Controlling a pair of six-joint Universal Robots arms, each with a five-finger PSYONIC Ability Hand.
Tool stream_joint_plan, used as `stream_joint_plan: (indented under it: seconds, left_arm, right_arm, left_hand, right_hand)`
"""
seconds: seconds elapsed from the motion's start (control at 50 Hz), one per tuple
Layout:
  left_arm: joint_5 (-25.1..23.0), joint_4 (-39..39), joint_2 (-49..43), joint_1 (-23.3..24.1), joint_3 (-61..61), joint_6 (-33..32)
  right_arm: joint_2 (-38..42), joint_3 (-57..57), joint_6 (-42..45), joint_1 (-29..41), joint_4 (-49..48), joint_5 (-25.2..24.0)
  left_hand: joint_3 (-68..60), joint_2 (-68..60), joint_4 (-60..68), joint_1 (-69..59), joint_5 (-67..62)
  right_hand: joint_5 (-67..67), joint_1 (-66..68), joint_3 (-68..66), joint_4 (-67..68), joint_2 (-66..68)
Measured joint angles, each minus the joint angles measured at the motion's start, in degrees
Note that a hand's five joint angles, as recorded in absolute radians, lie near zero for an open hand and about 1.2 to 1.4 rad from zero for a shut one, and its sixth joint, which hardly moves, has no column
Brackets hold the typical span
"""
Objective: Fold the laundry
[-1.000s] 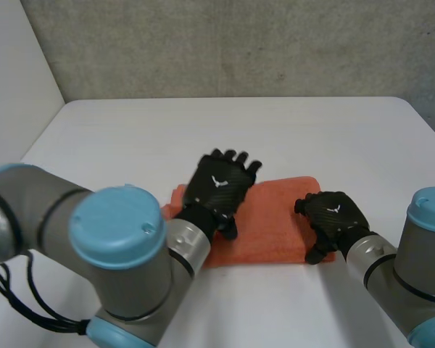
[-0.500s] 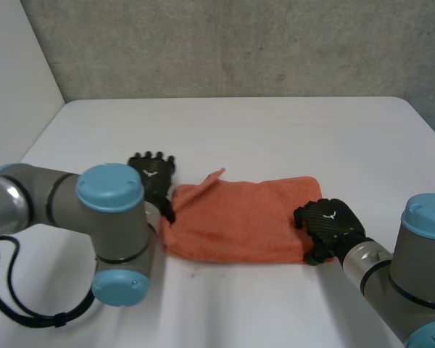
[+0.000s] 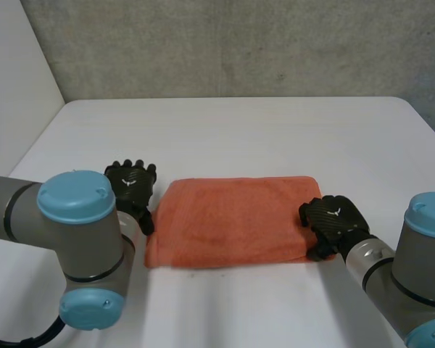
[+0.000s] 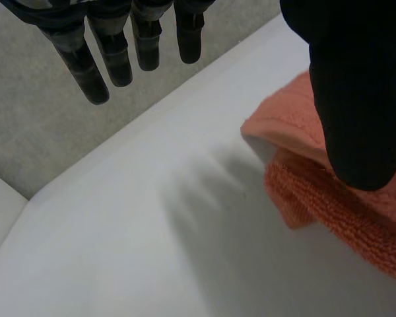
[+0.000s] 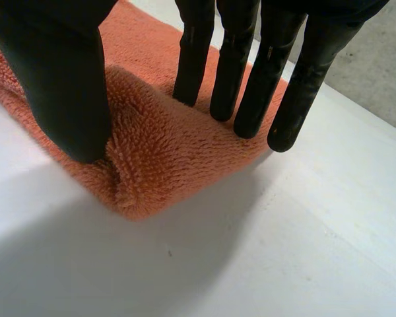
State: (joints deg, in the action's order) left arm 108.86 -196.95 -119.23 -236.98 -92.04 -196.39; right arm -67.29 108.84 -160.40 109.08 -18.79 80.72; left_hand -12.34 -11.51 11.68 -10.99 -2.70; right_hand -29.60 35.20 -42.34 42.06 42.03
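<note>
On the desk (image 3: 275, 130), head view: towel (image 3: 232, 221) folded flat, one fold apparently done; left hand (image 3: 133, 185) just beside its left edge, right hand (image 3: 333, 221) on its right corner.

Left wrist view: fingers (image 4: 147, 39) straight, spread over bare desk.

Right wrist view: fingers (image 5: 231, 66) straight, pinching towel corner against thumb (image 5: 66, 86). Likely next: lift right side, fold again; nothing in the way.

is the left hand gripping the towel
No: in the left wrist view the left hand has its fingers straight above the white table, with the orange towel off beside its thumb.
</note>
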Motion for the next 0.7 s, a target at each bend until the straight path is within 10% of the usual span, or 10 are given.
stream_joint_plan:
  seconds: [0.32,0.52,0.7]
  left_arm:
    - [-0.2,-0.1,4.7,3.7,-0.9,0.4]
    - [-0.2,0.0,6.2,2.8,-3.3,0.6]
    - [-0.2,0.0,9.6,0.5,-6.3,0.6]
  right_arm:
    - [-0.7,0.7,5.3,-0.6,-0.1,3.9]
    - [-3.1,-1.4,23.1,-0.9,-0.1,10.3]
    - [-2.7,-12.8,30.1,12.5,0.1,10.3]
  left_hand:
    - [0.0,0.0,0.0,0.0,0.0]
    - [0.0,0.0,0.0,0.0,0.0]
    - [0.0,0.0,0.0,0.0,0.0]
  right_hand:
    - [-24.9,17.0,-25.2,26.0,25.0]
    - [-25.5,17.5,-25.2,26.0,25.0]
    - [-26.1,17.5,-25.3,26.1,25.0]
